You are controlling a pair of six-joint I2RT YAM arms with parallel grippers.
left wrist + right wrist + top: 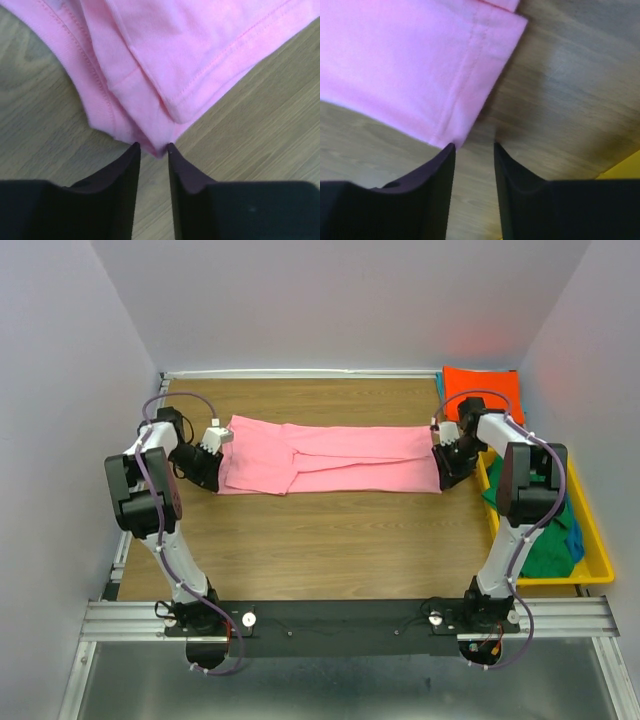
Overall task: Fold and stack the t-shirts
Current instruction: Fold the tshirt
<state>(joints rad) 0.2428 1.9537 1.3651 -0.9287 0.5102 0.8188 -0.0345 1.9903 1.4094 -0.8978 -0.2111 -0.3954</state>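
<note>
Across the desk's (330, 550) far half, the pink t-shirt (330, 455) lies lengthwise left to right. The left end effector (152, 146) and right end effector (474, 145) sit at its opposite ends, jaws slightly parted.

Pink t-shirt (330, 455): I log soft, matt knit cloth with stitched hems, and the orange t-shirt (484, 390), green t-shirt (542, 555) and blue t-shirt (574, 540) read to me as the same matt cloth. Table (330, 540): wood-grain top, smooth with a low sheen; bin (600, 562): yellow plastic, smooth and slightly glossy; rail (330, 612): bare, dull-finished metal. Left gripper (151, 148) and right gripper (474, 146): I see dark, matt, smooth fingers (120, 185), seemingly hard plastic.
</note>
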